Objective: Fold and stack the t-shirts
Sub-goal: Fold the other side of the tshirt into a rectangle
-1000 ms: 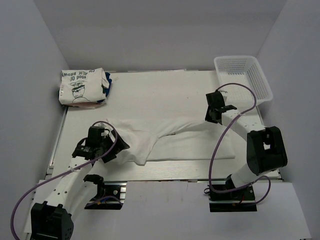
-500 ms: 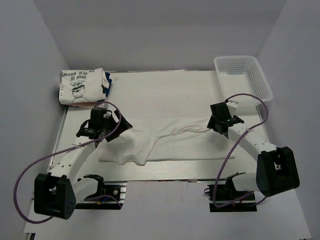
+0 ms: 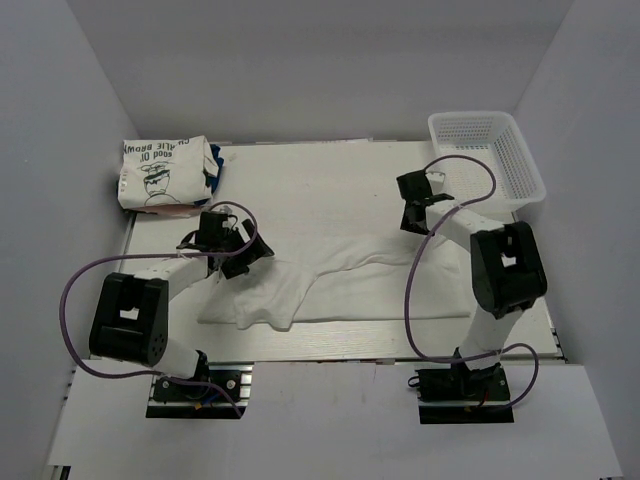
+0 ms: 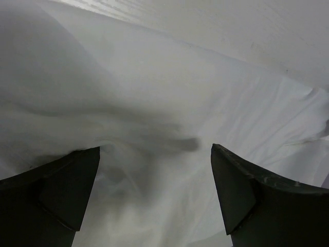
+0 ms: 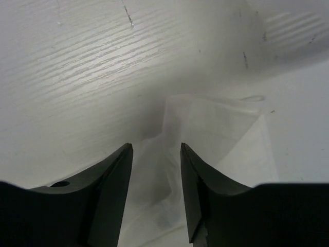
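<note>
A white table [image 3: 330, 180] fills the floor of a pale grey-walled booth. Nearest the arm bases, an unfolded white t-shirt [image 3: 340, 285] lies rumpled across the middle of it, plain side up, and both grippers meet it at opposite ends.

The left gripper [image 3: 248, 250] sits low over the shirt's left end. Its jaws are spread wide, and soft folds of cloth run between and beyond the dark fingers [image 4: 51, 195].

The right gripper [image 3: 410, 215] is at the far right corner of the same shirt. Its jaws stand narrow, with a thin fold of cloth in the gap and a hemmed corner lying just ahead of the tips. They do not pinch it yet.

Farther back, well beyond the left jaws, a folded t-shirt [image 3: 160, 175] with a black line drawing rests in the far left corner. A white mesh basket [image 3: 520, 165] stands beyond and right of the right jaws.
</note>
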